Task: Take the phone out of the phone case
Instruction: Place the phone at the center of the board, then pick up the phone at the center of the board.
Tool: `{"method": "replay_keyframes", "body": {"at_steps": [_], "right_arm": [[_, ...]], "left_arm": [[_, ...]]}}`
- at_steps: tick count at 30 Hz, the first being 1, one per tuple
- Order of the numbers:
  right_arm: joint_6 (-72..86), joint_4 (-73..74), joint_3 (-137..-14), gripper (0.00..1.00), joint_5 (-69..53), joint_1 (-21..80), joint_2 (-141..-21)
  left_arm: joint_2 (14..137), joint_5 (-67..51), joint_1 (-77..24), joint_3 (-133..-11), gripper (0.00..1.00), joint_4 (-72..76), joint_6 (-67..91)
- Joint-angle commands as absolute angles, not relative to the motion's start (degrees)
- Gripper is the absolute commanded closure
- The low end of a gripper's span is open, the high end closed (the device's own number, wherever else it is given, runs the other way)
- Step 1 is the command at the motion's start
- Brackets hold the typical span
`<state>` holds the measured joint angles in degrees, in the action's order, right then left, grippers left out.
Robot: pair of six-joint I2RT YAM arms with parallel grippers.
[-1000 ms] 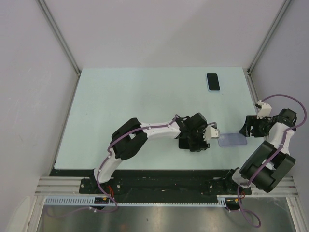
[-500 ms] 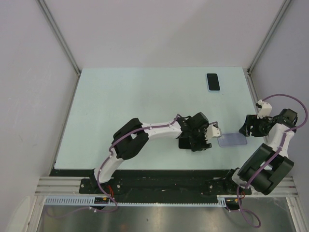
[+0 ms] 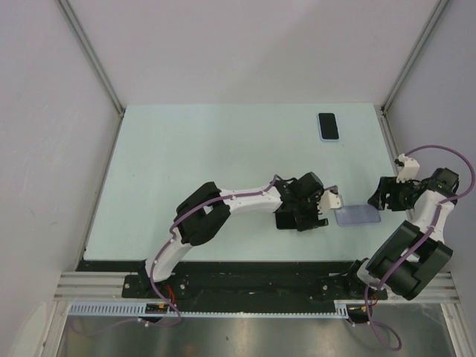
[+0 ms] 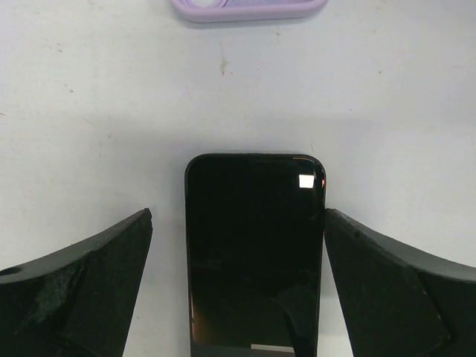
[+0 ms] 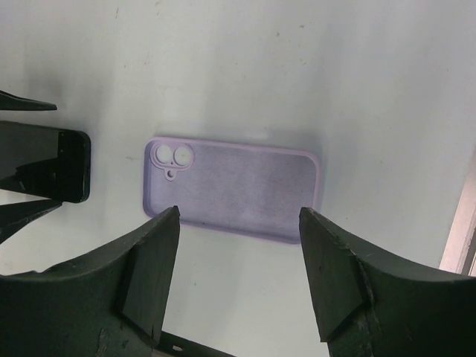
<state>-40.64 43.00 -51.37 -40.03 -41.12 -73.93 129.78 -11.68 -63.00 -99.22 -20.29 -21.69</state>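
Note:
A black phone lies flat on the table, screen up, out of its case. My left gripper is open, one finger on either side of the phone; the left finger stands clear of it and the right finger is close to its edge. From above, the left gripper covers most of the phone. The empty lilac phone case lies inside up just to the right of the phone. My right gripper hovers open beside the case, holding nothing.
A second phone in a light blue case lies at the far right of the table. The table's right edge and frame post run close to the right arm. The lilac case's edge shows ahead of the left gripper.
My left gripper's jaws have spread wider round the black phone, and its wrist has shifted slightly right. The right arm has barely moved.

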Motion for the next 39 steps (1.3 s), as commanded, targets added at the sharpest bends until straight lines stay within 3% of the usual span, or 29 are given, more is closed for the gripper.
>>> {"method": "replay_keyframes", "body": {"at_steps": [1,8,9,11,12,19,24,39], "right_arm": [[-39.74,41.93,-51.42,0.30,-40.61,-40.00,-71.90],[-32.97,34.73,-51.42,0.25,-35.17,-31.40,-70.49],[-32.44,33.59,-51.42,0.10,-34.63,-30.25,-70.31],[-29.12,29.28,-51.42,0.09,-31.75,-26.74,-70.75],[-28.22,27.61,-51.42,0.01,-30.60,-25.50,-71.01],[-22.07,11.46,-53.86,0.00,-18.12,-14.16,-77.15],[-14.87,5.64,-61.25,0.00,-14.33,-11.17,-89.00],[-6.33,6.85,-91.46,0.00,-1.41,-1.14,-120.13]], "left_arm": [[126.67,-11.86,-63.28,-99.24,0.00,-20.92,-21.18],[114.89,-12.31,-62.67,-92.29,0.00,-20.92,-21.62],[113.39,-12.22,-61.97,-91.33,0.00,-20.92,-21.71],[109.71,-12.22,-60.91,-88.60,0.00,-20.92,-21.53],[108.47,-12.39,-59.78,-87.72,0.00,-20.92,-21.27],[98.71,-13.18,-52.92,-78.68,0.00,-20.83,-22.50],[91.16,-14.94,-45.80,-74.01,0.00,-20.83,-23.99],[76.21,-21.09,-25.85,-60.39,0.00,-20.74,-26.37]]}}
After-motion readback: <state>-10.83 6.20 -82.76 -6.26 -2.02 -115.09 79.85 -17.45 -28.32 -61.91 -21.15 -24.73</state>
